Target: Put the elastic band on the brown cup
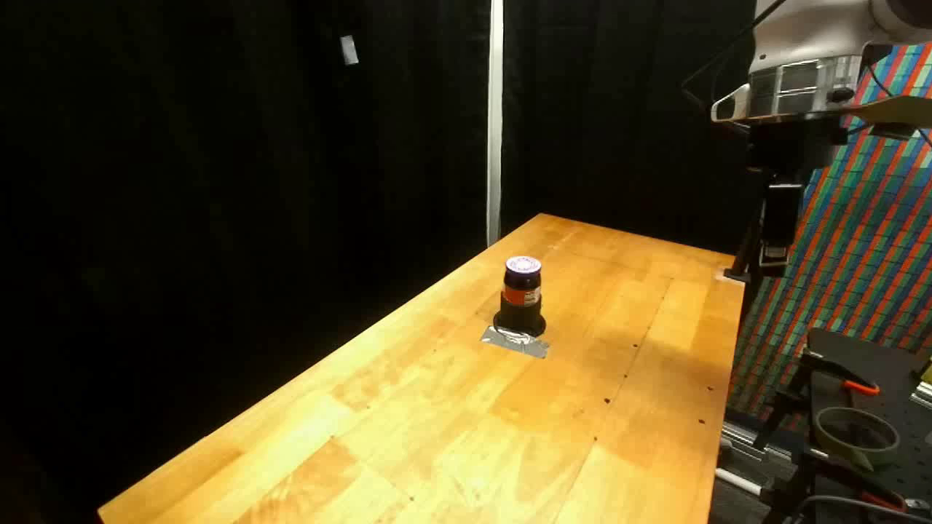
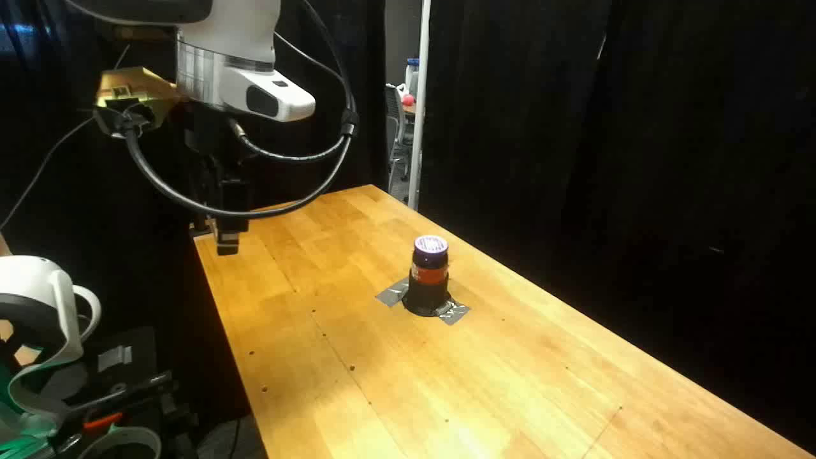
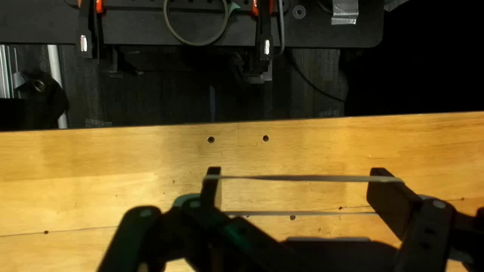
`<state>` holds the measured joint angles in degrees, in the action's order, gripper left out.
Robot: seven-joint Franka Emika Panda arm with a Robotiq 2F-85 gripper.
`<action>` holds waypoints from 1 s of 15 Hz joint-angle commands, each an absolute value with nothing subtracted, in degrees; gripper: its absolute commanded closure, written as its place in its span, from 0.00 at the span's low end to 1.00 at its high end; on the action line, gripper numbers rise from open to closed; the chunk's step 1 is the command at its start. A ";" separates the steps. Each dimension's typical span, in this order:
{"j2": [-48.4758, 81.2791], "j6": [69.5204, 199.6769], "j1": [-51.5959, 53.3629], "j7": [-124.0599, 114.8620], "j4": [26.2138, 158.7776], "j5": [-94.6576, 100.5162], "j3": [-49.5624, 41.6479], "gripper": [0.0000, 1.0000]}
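The brown cup stands upright mid-table in both exterior views. It is dark with an orange-red stripe and a white-purple round top. Its lower part sits in a black holder. My gripper is open in the wrist view, fingers wide apart. The pale elastic band is stretched around both fingers, its two strands running across the gap. In the exterior views the gripper hangs above the table's edge, well away from the cup and higher. The cup does not show in the wrist view.
Silver tape fixes the holder to the wooden table. A black side bench with clamps and a tape roll stands beyond the table's edge. Black curtains hang behind. A cable loops from the arm.
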<state>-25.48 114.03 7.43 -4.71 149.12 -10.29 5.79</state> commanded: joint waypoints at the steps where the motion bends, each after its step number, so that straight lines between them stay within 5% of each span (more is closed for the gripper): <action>1: -25.50 113.85 7.23 -4.64 148.96 -10.33 5.94 0.00; 7: -23.40 117.56 7.41 -6.39 147.12 -10.86 6.88 0.00; 15: -0.66 126.92 5.74 -23.37 122.45 4.99 12.81 0.00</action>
